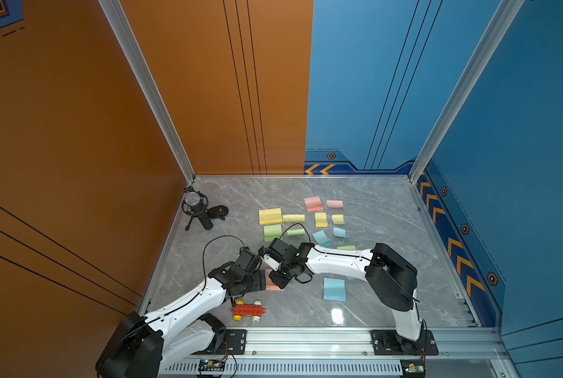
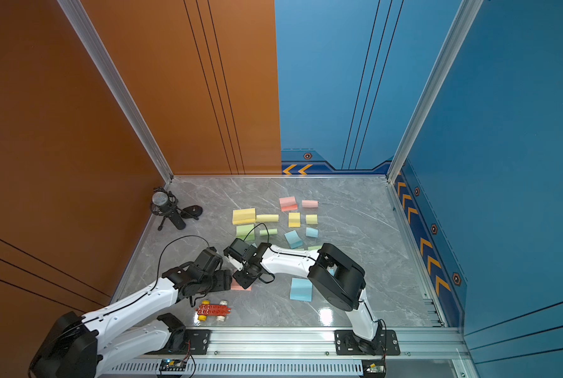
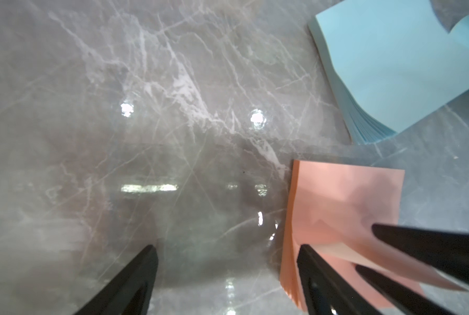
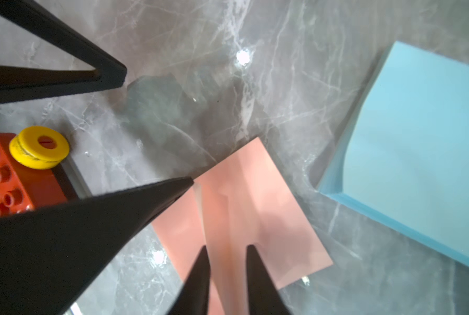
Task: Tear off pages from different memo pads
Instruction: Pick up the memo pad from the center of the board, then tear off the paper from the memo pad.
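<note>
We judge the step in hand to be the tearing of a sheet from the pink memo pad [image 1: 274, 285]. It lies low and centre on the marble surface [image 1: 388, 229] in both top views, between the two arms, with the blue memo pad [image 1: 334, 289] to its right and the red toy car [image 1: 248, 310] below it. The right gripper [image 4: 227, 246] is closing its jaws on the top pink page [image 3: 347, 252], which rises slightly off the block in the left wrist view. The left gripper [image 3: 227, 246] stands with jaws spread wide, grasping nothing. One of its fingers [image 3: 309, 261] lies across the pad's edge and seems to pin it down. Next, we think, the page must be pinched and peeled up and away slowly, with the pad pinned, so that only one sheet parts and the block neither slides nor lifts.
</note>
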### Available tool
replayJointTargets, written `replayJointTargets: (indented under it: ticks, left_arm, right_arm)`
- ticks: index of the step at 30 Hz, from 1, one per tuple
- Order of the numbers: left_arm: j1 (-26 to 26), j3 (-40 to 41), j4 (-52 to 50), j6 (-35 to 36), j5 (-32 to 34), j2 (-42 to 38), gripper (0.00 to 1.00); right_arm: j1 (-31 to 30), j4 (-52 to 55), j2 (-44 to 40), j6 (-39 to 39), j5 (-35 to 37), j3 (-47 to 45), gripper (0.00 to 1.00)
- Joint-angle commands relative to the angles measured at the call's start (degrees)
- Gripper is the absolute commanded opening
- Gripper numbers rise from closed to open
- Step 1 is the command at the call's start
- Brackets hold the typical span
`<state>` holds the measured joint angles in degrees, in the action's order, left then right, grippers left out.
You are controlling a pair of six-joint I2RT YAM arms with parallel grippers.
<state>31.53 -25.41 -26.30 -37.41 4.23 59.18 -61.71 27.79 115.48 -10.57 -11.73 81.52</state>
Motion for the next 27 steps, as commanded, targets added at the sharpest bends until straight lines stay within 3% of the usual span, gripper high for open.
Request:
replayJointTargets:
  ticks: [1,9,17,22,27]
  left_arm:
    - [-0.67,0.30,0.38,0.63,-3.96,-2.52,0.84]
    - [0.11,0.88,1.40,-0.07,-11.39,-15.91,0.85]
    - [1.14,0.26,9.21,0.45,-21.47,-19.19,0.85]
    - [2.20,3.17,21.00,-1.26,-27.87,-24.75,0.84]
    - [4.59,4.36,24.36,-2.00,-29.46,-26.01,0.82]
  right_arm:
    - [1.33,4.19,0.66,2.48,-2.20,2.51,0.00]
    - [7.76,5.93,-8.65,3.30,-8.01,0.81,0.00]
    - [9.34,10.95,-20.95,11.09,-11.08,-2.06,0.00]
    - [9.73,14.35,-26.70,18.26,-20.36,-3.20,0.00]
    - [9.47,17.22,-31.88,24.20,-27.98,-3.52,0.00]
